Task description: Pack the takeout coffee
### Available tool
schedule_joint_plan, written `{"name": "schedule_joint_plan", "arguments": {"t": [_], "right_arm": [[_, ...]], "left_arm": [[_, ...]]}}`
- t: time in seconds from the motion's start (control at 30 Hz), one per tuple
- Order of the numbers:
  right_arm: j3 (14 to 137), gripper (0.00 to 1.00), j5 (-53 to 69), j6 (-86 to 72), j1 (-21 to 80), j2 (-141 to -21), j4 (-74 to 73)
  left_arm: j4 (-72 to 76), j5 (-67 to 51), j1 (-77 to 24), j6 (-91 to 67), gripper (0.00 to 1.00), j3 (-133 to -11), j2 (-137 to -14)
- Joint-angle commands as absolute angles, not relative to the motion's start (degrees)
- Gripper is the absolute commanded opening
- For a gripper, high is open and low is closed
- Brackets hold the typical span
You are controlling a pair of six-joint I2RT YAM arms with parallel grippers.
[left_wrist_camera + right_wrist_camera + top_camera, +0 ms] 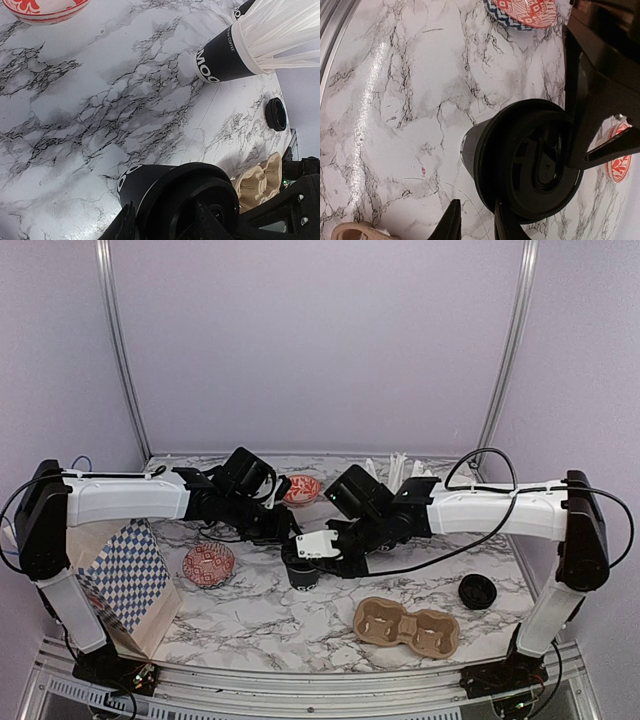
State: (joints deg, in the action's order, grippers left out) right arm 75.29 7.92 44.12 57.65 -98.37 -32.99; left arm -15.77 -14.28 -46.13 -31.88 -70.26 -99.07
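Starting at the left edge of the table [250,625], a blue-and-white checked bag [125,575] sits at the front-left corner with a red patterned bowl [208,563] just to its right. The left gripper [165,220] comes next, reaching in from the left. Its fingers are partway apart and straddle the top of the coffee cup [303,575], but I honestly can't tell if they're squeezing it or just sitting around it. The cup stands upright about mid-table with its black lid [535,160] on top. A second bowl [302,488], red and white, sits behind it toward the back edge. The right gripper [477,215] reaches in from the right, fingers only a narrow gap apart right at the lid's rim. Whether they're pinching it, can't say. Further right at the back is the cup of white sticks [225,55]. The brown two-hole carrier [405,627] is near the front edge, and a spare lid [477,591] lies flat by the right edge.
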Motion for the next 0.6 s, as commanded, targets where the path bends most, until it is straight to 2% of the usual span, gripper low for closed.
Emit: {"name": "schedule_joint_plan", "arguments": {"t": [0.0,0.1,0.27,0.43,0.57], "right_arm": [[75.4,0.23,6.3,44.9,58.2,-100.4,-31.4],[73.4,0.22,4.8,46.3,58.7,-100.9,-30.4],[68.9,0.10,1.6,48.4,59.4,-102.0,-28.3],[63.1,0.04,-3.8,49.2,59.8,-103.8,-24.8],[60.9,0.01,-3.1,48.4,59.8,-106.8,-25.6]], "left_arm": [[-23.4,-13.6,-46.5,-30.3,0.41,-67.9,-102.4],[-23.4,-13.8,-46.4,-30.2,0.41,-67.8,-102.5],[-23.4,-13.7,-46.4,-30.1,0.41,-67.1,-102.9],[-23.3,-13.9,-46.4,-30.1,0.41,-66.1,-103.4],[-23.3,-14.1,-46.4,-30.0,0.41,-65.6,-103.4]]}}
